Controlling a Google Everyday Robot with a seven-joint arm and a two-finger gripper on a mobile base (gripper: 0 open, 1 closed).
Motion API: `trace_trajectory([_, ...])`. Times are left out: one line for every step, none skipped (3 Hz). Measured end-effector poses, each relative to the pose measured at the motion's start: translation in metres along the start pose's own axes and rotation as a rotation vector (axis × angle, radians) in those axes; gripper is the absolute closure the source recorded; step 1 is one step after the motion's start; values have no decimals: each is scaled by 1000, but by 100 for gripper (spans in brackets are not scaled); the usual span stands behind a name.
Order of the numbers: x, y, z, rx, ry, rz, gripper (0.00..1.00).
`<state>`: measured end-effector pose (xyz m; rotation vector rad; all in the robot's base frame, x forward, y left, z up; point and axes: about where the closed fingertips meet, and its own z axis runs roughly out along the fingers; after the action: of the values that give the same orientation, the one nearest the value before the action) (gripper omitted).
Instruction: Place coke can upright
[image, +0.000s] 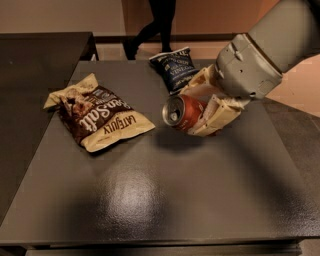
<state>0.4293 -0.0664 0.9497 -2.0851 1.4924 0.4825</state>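
Note:
The coke can (183, 113) is red with a silver end. It lies on its side in the air, its silver top facing left toward the camera. My gripper (202, 109) is shut on the can, with cream fingers (215, 117) above and below it. It holds the can a little above the dark table (165, 200), right of centre. The grey arm reaches in from the upper right.
A brown and cream snack bag (95, 116) lies flat at the left of the table. A dark blue chip bag (175, 67) lies at the far edge behind the can. A person's legs (152, 25) are beyond the table. Another dark table (35, 55) stands at the left.

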Motion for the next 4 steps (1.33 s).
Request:
trace_trajectory([1,-4,-7,52,-154,95,100])
trace_trajectory([7,-5,-15,91,-291,179,100])
trace_trajectory([17,-3,-19,119,-404,220,100])
trace_trajectory([34,0,-18,140,-481,266,100])
